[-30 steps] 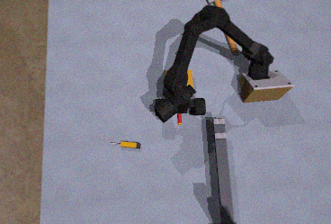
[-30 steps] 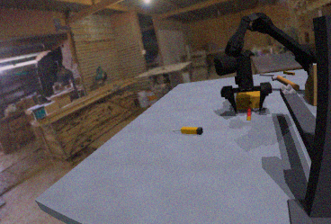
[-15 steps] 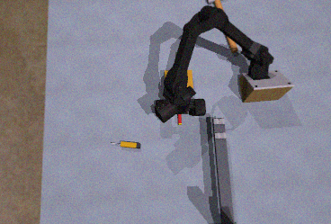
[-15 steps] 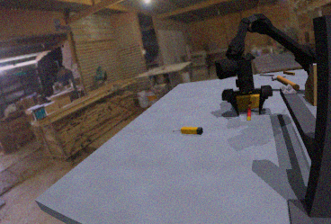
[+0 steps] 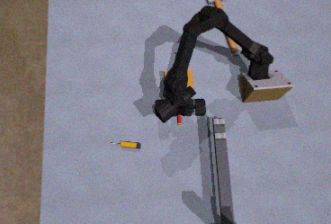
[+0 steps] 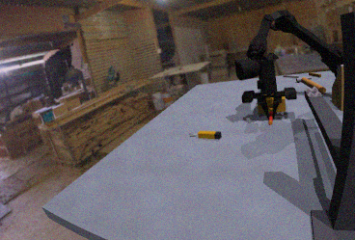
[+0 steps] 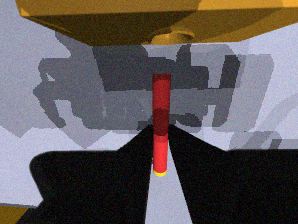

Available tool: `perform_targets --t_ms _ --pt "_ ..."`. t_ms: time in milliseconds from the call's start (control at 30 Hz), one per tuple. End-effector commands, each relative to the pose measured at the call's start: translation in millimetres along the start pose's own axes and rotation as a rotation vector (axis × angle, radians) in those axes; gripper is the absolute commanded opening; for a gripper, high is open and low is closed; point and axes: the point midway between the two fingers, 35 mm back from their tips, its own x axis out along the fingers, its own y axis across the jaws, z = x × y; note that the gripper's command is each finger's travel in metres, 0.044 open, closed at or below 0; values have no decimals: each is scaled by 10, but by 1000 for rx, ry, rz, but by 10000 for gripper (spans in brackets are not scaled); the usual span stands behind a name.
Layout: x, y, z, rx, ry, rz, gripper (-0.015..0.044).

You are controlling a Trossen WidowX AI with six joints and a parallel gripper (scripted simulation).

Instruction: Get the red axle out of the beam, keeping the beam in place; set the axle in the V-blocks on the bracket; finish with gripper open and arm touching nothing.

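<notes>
Black tool [image 5: 179,114] [image 6: 270,110] [image 7: 160,129] grips the red axle [image 5: 179,120] [image 6: 270,120] [image 7: 160,150]; overhead, it hides most of it.

The gripper fingers are seen as matt black, plastic-like, with smooth faces. A smooth red surface is shown by the axle [image 7: 161,100] [image 5: 179,119] [image 6: 270,119]. The beam [image 7: 150,25] [image 5: 190,78] [image 6: 279,106] is faced in smooth orange-yellow, its material not told. In the hammer [image 6: 314,85], a wood-like handle is joined to a metallic grey head. The tabletop [image 5: 99,66] [image 6: 159,176] is matt.
</notes>
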Motion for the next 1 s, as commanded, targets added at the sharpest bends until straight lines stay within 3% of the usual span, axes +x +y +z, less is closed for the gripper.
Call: perform_targets --t_ms 0,233,967 --pt "1 0 1 0 0 -1 13" --pt "-96 20 -13 0 2 -1 0" --pt "-1271 103 -84 -14 1 -1 0"
